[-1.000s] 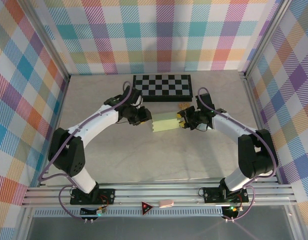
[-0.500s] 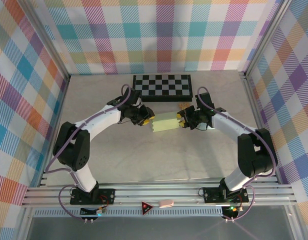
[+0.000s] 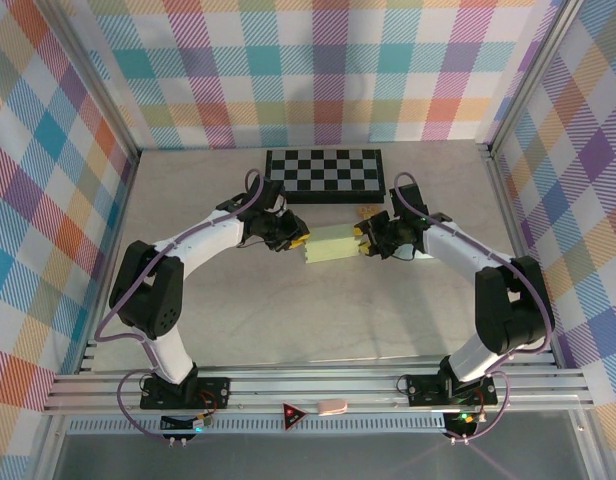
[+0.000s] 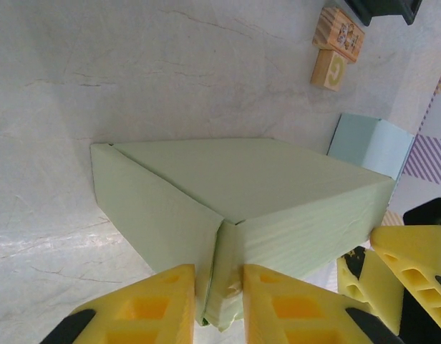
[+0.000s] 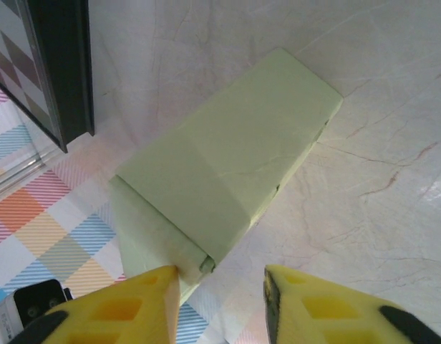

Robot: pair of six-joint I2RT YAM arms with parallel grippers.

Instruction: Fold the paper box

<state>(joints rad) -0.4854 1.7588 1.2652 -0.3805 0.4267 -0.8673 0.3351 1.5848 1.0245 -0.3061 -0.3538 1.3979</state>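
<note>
The pale green paper box (image 3: 331, 244) lies closed and flat on the table's middle, between both arms. My left gripper (image 3: 300, 243) is at its left end. In the left wrist view the yellow fingers (image 4: 142, 312) are shut on the box's (image 4: 256, 186) folded corner flap, which is pinched between them. My right gripper (image 3: 362, 241) is at the right end. In the right wrist view it (image 5: 222, 301) stands open; the box's (image 5: 235, 158) end flap touches one finger (image 5: 134, 308), and the other finger is clear of it.
A black-and-white chessboard (image 3: 325, 174) lies just behind the box. Small wooden blocks (image 4: 337, 44) sit near its front right corner (image 3: 366, 211). Checked walls stand on three sides. The marble table (image 3: 288, 310) stretches in front of the box.
My left gripper has closed onto the box's corner flap after shifting slightly toward it. The right gripper's fingers have stayed as open as before. The box has stayed in place.
</note>
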